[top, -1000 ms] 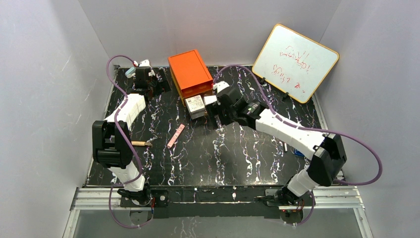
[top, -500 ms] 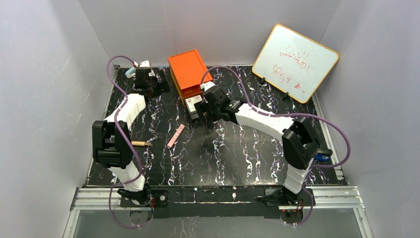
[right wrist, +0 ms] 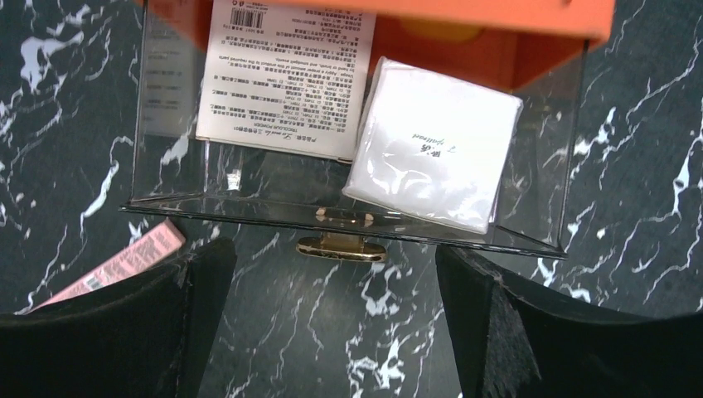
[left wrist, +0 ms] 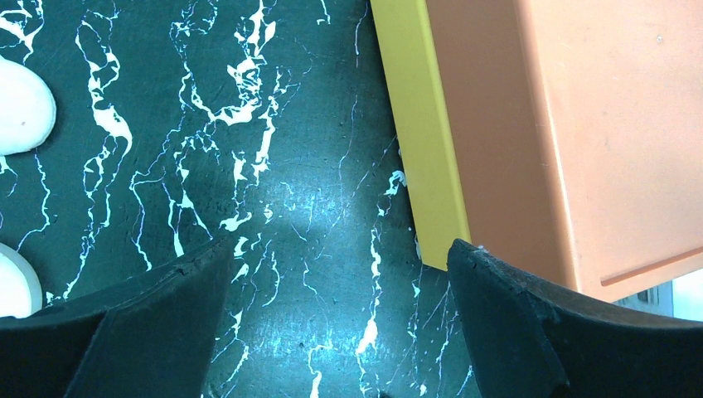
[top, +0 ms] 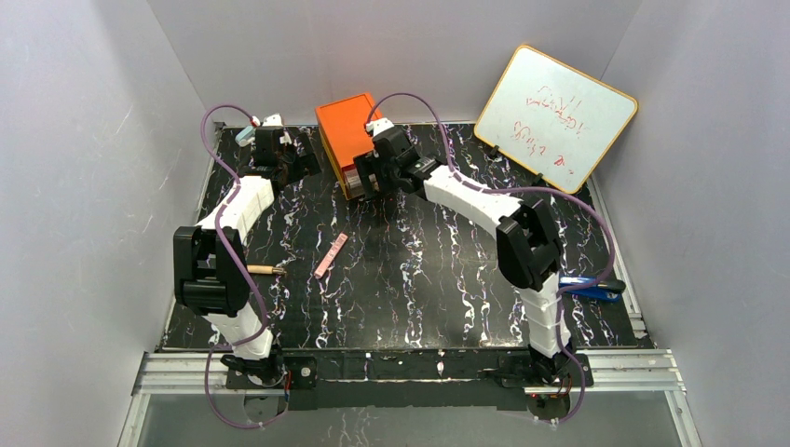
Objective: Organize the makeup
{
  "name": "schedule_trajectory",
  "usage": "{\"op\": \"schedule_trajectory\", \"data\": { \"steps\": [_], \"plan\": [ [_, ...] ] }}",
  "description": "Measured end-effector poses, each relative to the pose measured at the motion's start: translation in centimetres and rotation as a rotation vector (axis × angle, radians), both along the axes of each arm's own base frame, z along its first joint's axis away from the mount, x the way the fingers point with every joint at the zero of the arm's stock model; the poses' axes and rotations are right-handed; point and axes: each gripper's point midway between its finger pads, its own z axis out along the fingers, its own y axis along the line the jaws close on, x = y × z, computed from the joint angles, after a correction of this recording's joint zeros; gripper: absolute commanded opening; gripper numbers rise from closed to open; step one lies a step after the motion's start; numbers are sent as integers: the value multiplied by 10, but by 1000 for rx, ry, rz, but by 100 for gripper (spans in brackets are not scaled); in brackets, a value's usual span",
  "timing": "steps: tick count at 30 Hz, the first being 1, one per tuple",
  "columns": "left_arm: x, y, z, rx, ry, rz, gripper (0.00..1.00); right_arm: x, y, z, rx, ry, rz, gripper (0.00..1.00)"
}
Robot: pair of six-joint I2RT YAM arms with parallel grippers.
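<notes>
Now the spread right end effector [right wrist: 327, 278] has pushed the clear drawer [right wrist: 249, 211] nearer the orange box [top: 347, 130]. Left end effector [left wrist: 340, 249] spread too; barcoded label [right wrist: 282, 83] unreadable.

Worktop [top: 429, 289] open at centre and near side, pink stick [top: 331, 254] lying left of middle; orange box [top: 347, 130] blocks far middle; whiteboard [top: 556, 116] blocks far right.

My overhead camera sits high behind the arm bases, tilted down over the whole table [top: 419, 289]. The left wrist view looks straight down, close, beside the orange box [left wrist: 580, 124]; the right wrist view faces its clear drawer [right wrist: 166, 166], close. All three share that box; the pale-pink stick [right wrist: 116, 265] shows overhead too.
</notes>
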Motion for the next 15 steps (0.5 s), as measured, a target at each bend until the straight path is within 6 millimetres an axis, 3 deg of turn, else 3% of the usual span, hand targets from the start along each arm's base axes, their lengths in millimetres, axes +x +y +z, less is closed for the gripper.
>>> {"op": "schedule_trajectory", "data": {
  "steps": [9,15],
  "plan": [
    [-1,1,-1,2,4,-1,98,45,24,-11,38,-47,-10,99],
    [1,0,1,-2,-2,-5,99,51,33,-21,76,-66,-10,99]
  ]
}}
